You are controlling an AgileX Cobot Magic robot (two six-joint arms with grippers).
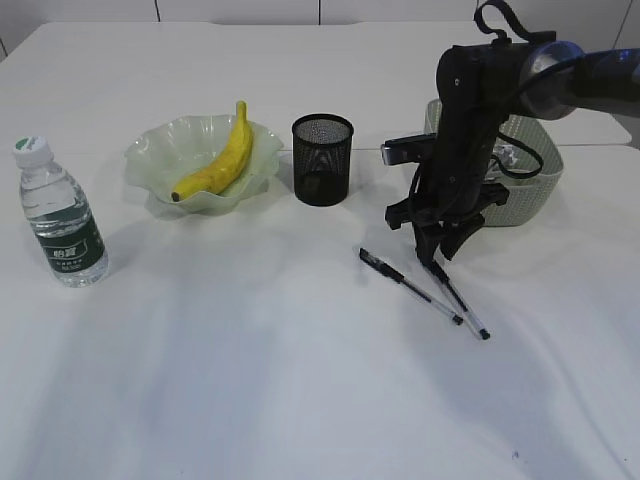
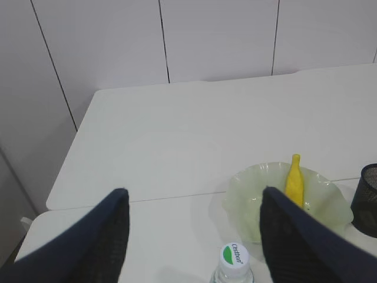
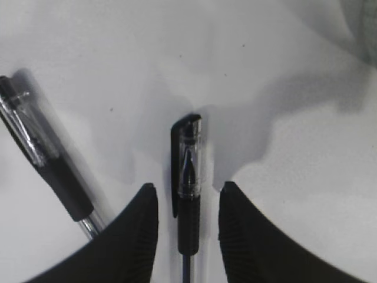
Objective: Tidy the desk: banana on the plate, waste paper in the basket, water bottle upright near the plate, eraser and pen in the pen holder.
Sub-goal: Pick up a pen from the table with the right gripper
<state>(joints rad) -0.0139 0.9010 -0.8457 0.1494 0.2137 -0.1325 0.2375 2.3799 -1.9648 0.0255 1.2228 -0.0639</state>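
Right tool (image 1: 447, 258) is down at the surface (image 1: 300, 400), released, its fingers (image 3: 135, 236) straddling one pen (image 3: 188, 200) without clamping it. That pen lies flat toward the right edge, long axis running diagonally, capped end toward the far edge, tip toward the near-right corner. A second pen (image 1: 410, 285) lies just beside it on the left, roughly parallel, not touching. Pen holder (image 1: 322, 160) stands upright behind them; basket (image 1: 530, 170) sits behind the arm. Banana (image 1: 220, 165) is on the plate (image 1: 150, 165). Water bottle (image 1: 60, 215) is upright near the left edge. Left tool (image 2: 191, 236) is released, held high and pointing nearly level.
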